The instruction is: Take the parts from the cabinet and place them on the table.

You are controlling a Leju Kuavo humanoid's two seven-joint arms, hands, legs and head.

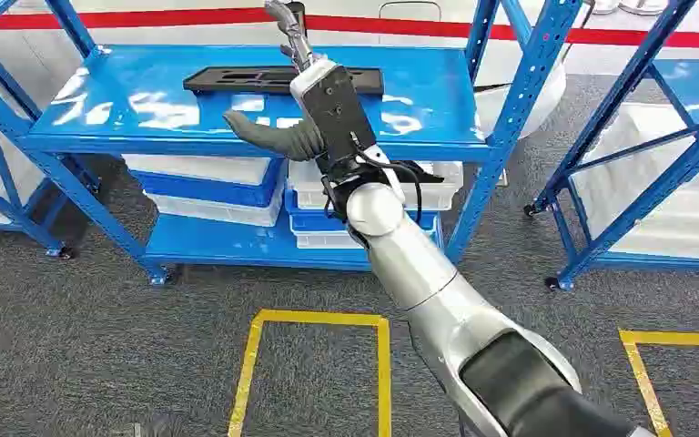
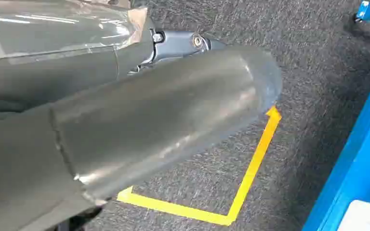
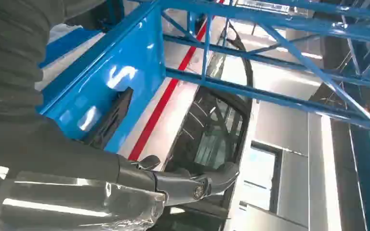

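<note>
Ahead, the glossy blue shelf (image 1: 146,114) spreads wide and bare on both sides of the right hand (image 1: 314,91), its front edge just below the thumb. Beyond the spread, empty fingers lies the part (image 1: 237,80), a flat, long, matte black plate with cut-outs.

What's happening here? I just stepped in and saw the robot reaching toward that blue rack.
The robot's right hand is stretched out over the top shelf of the blue rack, just above a flat black part lying there. The fingers are spread and hold nothing; the part sits on the shelf, not yet gripped. The left hand hangs low over the grey carpet by a yellow floor marking. White bins sit on the lower shelves.
</note>
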